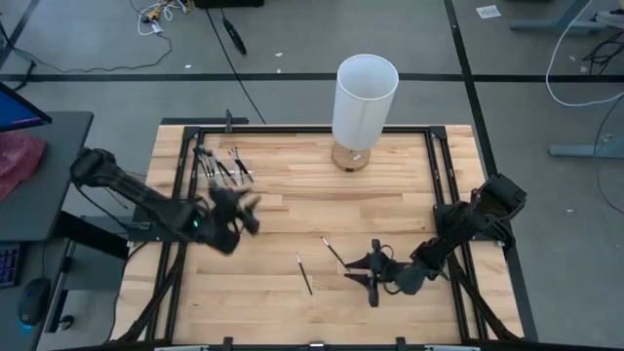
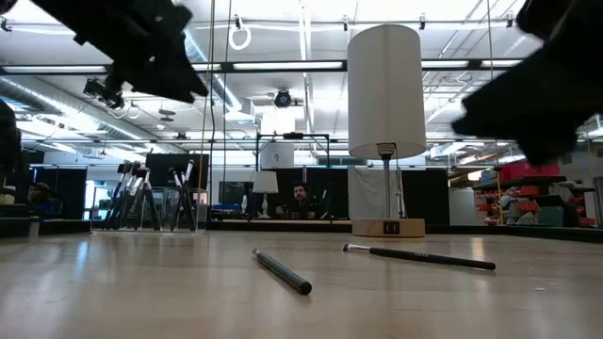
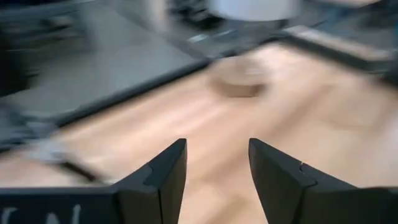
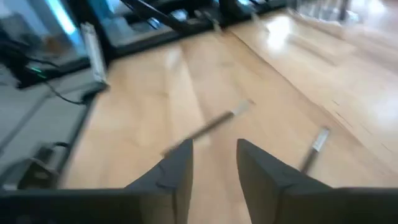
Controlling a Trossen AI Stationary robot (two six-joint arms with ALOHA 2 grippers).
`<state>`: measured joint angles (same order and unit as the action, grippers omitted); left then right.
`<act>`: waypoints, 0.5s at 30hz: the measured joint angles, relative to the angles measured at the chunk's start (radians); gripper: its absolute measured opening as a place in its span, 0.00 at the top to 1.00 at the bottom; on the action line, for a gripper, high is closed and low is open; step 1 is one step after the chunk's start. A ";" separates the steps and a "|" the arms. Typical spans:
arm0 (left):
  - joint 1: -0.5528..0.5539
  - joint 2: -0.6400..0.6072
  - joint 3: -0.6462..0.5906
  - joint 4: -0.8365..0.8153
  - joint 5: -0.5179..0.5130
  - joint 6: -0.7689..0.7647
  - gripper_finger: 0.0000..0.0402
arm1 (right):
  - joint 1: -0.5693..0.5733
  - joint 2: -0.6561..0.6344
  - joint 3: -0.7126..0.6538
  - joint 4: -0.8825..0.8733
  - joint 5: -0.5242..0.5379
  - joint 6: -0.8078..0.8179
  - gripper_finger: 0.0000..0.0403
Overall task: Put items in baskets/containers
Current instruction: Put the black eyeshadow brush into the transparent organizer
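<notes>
On the wooden worktop [image 1: 292, 302] two makeup brushes lie loose near the front middle: one brush [image 1: 305, 275] lies alone, and a second brush [image 1: 334, 252] sits just beside the right gripper [image 1: 363, 273], which hangs low over the boards with its jaws parted and nothing between them. Seen from that arm's wrist, the first brush [image 4: 208, 127] lies on the wood ahead of the jaw tips and the other [image 4: 314, 148] lies off to one side of them, neither one touched. Across the worktop, the left gripper [image 1: 244, 213] hovers near the back left corner, its jaws partly open and empty, with bare wood showing in the gap in its wrist view. Just behind it sits the clear plastic container [image 1: 222, 166] with a cluster of dark brushes resting in it. A tall white cylinder [image 1: 365, 99] on a wooden base stands at the back edge; a small dark label shows on the base [image 2: 388, 227] in the low view, but its writing is too small to read.
</notes>
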<state>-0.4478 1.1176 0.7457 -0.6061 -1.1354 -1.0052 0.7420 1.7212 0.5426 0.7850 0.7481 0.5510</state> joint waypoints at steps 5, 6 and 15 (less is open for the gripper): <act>-0.132 0.185 -0.096 0.510 -0.016 0.132 0.56 | -0.052 0.084 0.020 -0.047 0.000 0.017 0.59; -0.146 0.229 -0.099 0.579 -0.020 0.155 0.56 | -0.062 0.108 0.035 -0.059 0.004 0.017 0.57; -0.174 0.577 -0.028 0.773 -0.027 0.139 0.56 | -0.146 0.269 0.217 -0.342 0.079 0.060 0.53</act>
<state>-0.6220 1.6949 0.7173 0.1668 -1.1628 -0.8663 0.5960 1.9903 0.7595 0.4435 0.8271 0.6113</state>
